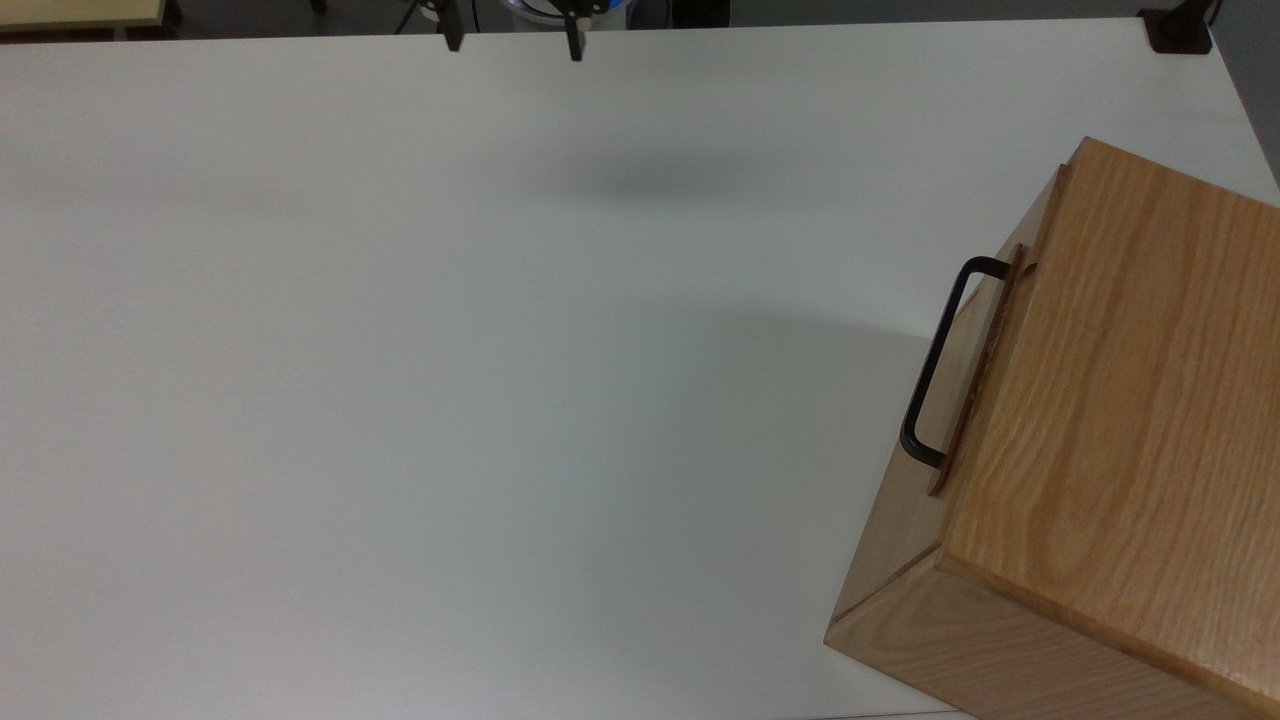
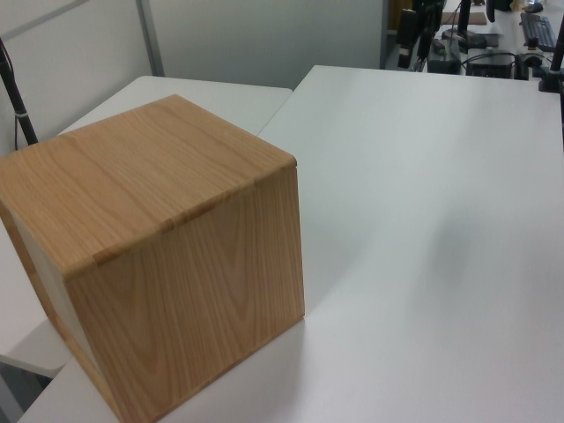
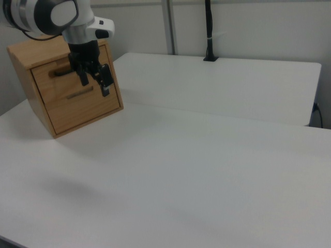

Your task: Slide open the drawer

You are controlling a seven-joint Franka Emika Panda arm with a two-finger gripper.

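An oak-grained box casing [image 1: 1130, 400] stands at the top view's right edge, turned at an angle. Its drawer [image 1: 985, 365] is pushed in, the front panel standing slightly proud of the casing, and the black bar handle [image 1: 931, 355] faces the top view's left. My gripper [image 1: 513, 42] hangs open at the table's far edge in the top view, far left of the handle, with nothing between its fingers. In the right view the gripper [image 3: 94, 89] overlaps the box front [image 3: 77, 111] and partly hides the drawer handle [image 3: 59, 73]. The left view shows the plain back and side of the casing [image 2: 159, 203].
The white table [image 1: 450, 350] stretches wide between gripper and box. A black post [image 1: 1180, 30] stands clamped at its far right corner in the top view, with another post seen in the right view. A second table [image 2: 203, 97] adjoins behind the box.
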